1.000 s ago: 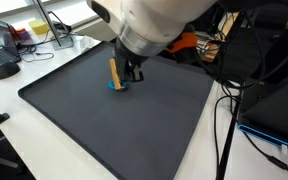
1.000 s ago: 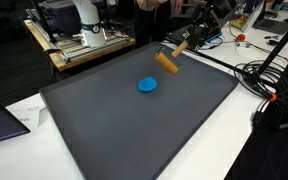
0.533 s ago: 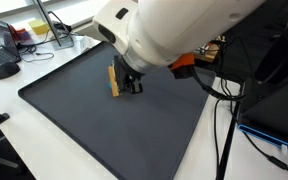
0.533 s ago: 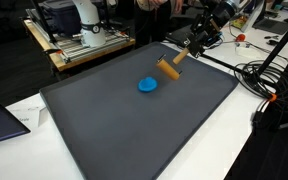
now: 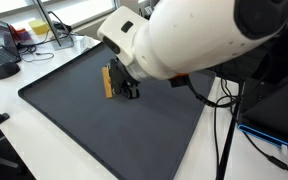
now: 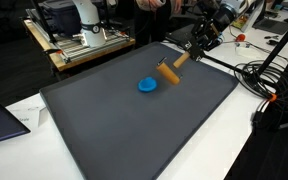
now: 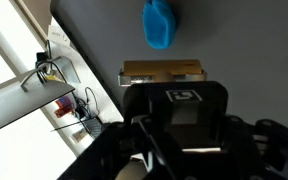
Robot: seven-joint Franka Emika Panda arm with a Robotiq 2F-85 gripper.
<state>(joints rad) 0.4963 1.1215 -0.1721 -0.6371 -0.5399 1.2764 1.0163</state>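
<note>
Both exterior views show a white desk (image 6: 34,150) carrying a broad dark mat (image 6: 134,130), with the arm (image 5: 194,40) bulking over its far side. My claw (image 6: 190,48) is clamped shut on a wooden roller (image 6: 169,70), held near its middle so that it hangs tilted well above the mat. Its lower edge does not touch. A small blue piece (image 6: 147,85) lies flat on the mat near the roller but apart from it; the wrist view has it just beyond the roller (image 7: 164,72). As I judge it, the grip may let the roller swivel or slip free. A low sweep could knock the blue piece away. Cables (image 6: 259,80) beside the mat could snag the arm.
</note>
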